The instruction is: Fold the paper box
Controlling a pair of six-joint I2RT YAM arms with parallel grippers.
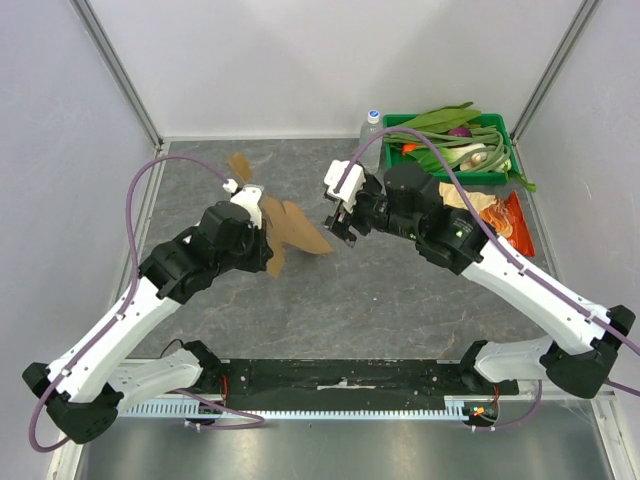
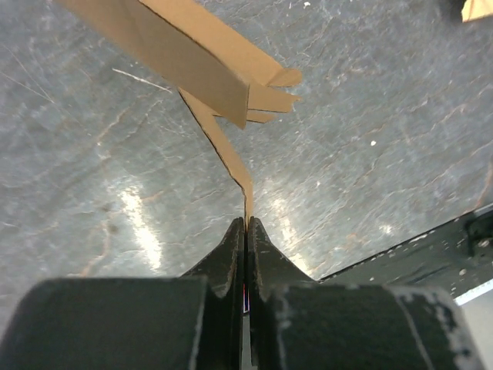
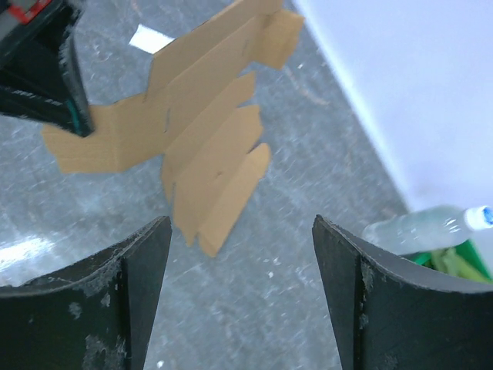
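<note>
The paper box [image 1: 300, 230] is a flat brown cardboard sheet with flaps, held tilted above the middle of the table. My left gripper [image 1: 266, 224] is shut on one thin edge of it; in the left wrist view the jaws [image 2: 246, 223] pinch a narrow strip and the rest of the box [image 2: 192, 54] stretches away from them. My right gripper [image 1: 338, 228] stands open just right of the sheet, apart from it. In the right wrist view the box [image 3: 200, 131] lies beyond the wide-open right gripper [image 3: 243, 223], nothing between its fingers.
A green bin [image 1: 392, 120] of vegetables stands at the back right, with a clear bottle [image 1: 372, 125] beside it. An orange snack bag [image 1: 505, 220] lies right of my right arm. The small white piece behind the sheet in the right wrist view is part of my left gripper's mount.
</note>
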